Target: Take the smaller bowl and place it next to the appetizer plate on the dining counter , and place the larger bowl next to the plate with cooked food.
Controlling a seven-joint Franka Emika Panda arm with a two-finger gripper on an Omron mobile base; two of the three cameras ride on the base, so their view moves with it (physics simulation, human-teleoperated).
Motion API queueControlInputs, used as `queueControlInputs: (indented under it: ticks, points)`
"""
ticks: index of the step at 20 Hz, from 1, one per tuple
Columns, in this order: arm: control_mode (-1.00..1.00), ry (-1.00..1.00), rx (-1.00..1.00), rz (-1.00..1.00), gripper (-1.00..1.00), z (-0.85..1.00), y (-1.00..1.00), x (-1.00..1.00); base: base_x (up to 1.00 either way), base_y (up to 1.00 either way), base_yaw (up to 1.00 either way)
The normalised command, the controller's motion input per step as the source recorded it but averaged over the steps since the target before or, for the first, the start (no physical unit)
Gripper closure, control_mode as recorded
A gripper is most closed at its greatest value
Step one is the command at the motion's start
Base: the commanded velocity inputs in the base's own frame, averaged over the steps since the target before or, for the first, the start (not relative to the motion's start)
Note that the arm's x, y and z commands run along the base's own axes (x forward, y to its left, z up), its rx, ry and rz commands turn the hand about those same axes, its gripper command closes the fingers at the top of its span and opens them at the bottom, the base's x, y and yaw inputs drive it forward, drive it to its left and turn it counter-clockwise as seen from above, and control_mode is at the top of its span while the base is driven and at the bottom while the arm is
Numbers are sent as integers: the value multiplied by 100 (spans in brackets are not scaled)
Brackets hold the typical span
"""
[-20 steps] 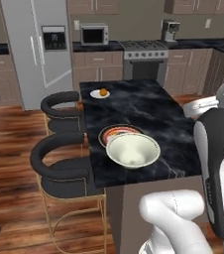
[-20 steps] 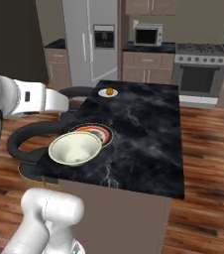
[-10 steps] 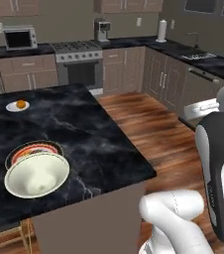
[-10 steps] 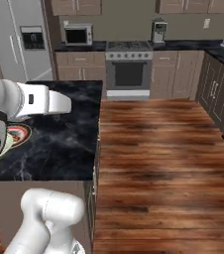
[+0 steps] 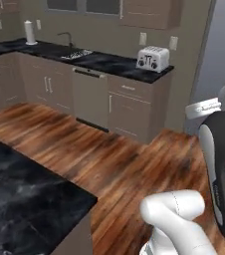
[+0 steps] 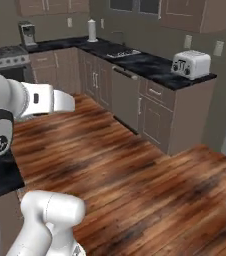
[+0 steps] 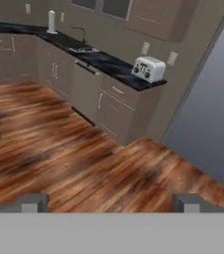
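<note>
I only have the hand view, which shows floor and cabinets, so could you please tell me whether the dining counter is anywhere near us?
Observer: Yes. A corner of the dining counter sits at the lower left of the left base view, close to the robot's base.
Operator: Thank you. Is there any appliance off to my left, past the paper towel roll?
Observer: Yes. The right base view shows a stove at its left edge, with a coffee maker on the countertop just beside it.

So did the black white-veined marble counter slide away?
No. The counter keeps its place on the wooden floor; the whole view swung, so the camera turned.
</note>
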Motion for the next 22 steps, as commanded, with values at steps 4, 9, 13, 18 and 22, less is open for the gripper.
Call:
queueControlInputs:
  ticks: [4,9,13,18,22]
  points:
    - [100,0,0,0,-100,0,0,0,0,1,-100]
    - [100,0,0,0,-100,0,0,0,0,1,-100]
    - [100,0,0,0,-100,0,0,0,2,14,-99]
    - [100,0,0,0,-100,0,0,0,19,25,-96]
    - [100,0,0,0,-100,0,0,0,56,52,-84]
